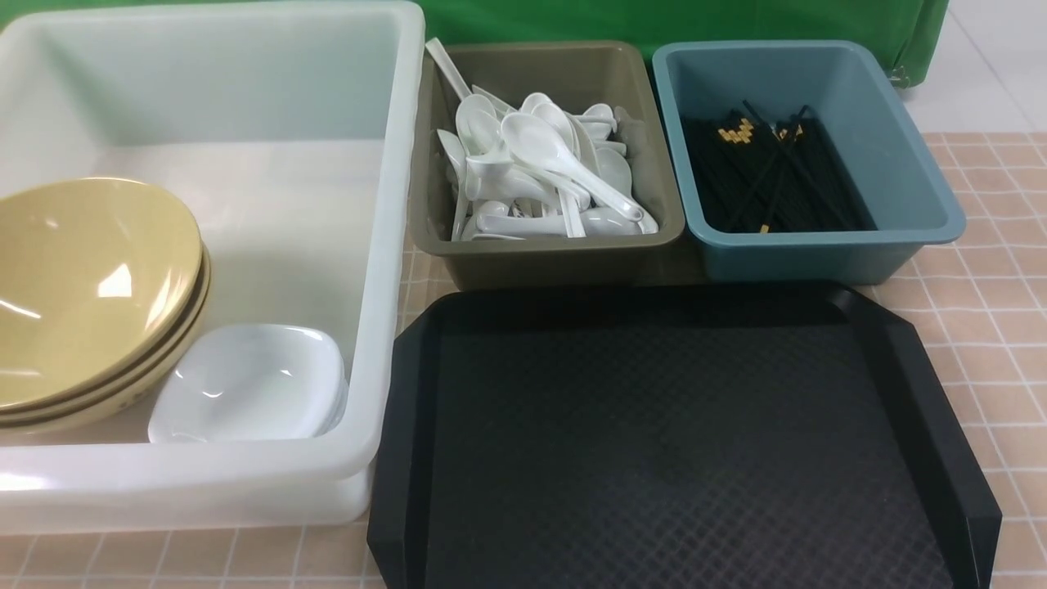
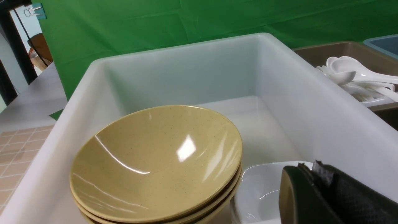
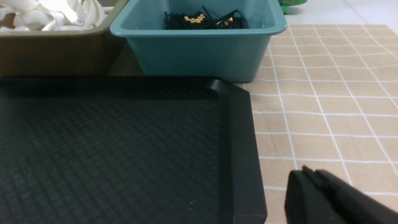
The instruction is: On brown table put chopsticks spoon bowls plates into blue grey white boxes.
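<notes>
Worktop [image 1: 990, 270]: light peach-brown covering printed with small squares and pale grid lines, flat and unmarked where it shows at the right and along the near edge. Behind it hangs a green backdrop cloth [image 1: 654, 20], and to its right a pale tiled floor [image 1: 998, 74]. In the left wrist view a dark doorway frame and a pale floor show beyond the cloth's edge.

Black tray [image 1: 654, 425]: textured, cut corners, lying flat on the worktop at near centre, nothing on it.

White box [image 1: 393, 245]: large, translucent, at the left, its side just beside the tray. Inside, at the near left, a stack of mustard-tan bowls [image 1: 82, 286] leans tilted; just beside them at the near wall sit the white plates [image 1: 253, 380], nested.

Grey box [image 1: 548, 249]: olive-grey, behind the tray, holding a heap of white spoons [image 1: 540, 164], one handle leaning over the far left rim.

Blue box [image 1: 818, 245]: teal, to the right of the grey box, holding the black chopsticks [image 1: 769, 176] with gold ends, lying mostly lengthwise with a few crossed.

Left gripper [image 2: 314, 186]: only a dark tip shows, in front of the white box, short of the plates; jaws together, holding nothing seen.

Right gripper [image 3: 314, 189]: dark tip over bare worktop just beside the tray's right rim; jaws appear together, nothing between them.
</notes>
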